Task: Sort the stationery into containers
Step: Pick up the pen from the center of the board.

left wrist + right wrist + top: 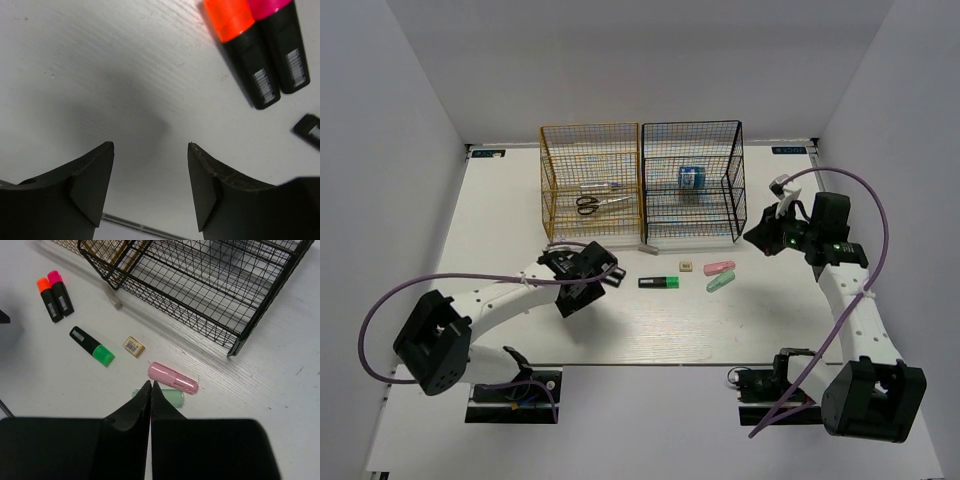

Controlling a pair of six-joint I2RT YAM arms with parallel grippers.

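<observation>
Top view: scissors (603,204) in the yellow rack (546,190) and blue roll (691,177) in the black rack (737,190); green marker (660,283), beige cube (687,266), pink piece (719,267) and mint piece (719,284) loose on the tabletop (500,220).
Left wrist: left end effector (150,155) spread and empty, near the orange marker (245,50) and pink marker (280,40).
Right wrist: right end effector (151,386) pressed together and empty, above the mint piece.
Progress: early; at least six items left.

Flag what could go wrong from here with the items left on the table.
The orange marker and pink marker lie side by side, so the open left gripper, beside them, may catch both or knock one away. The right gripper is shut and empty above the pink piece and mint piece, which lie close together; lowering without opening could shove them.
</observation>
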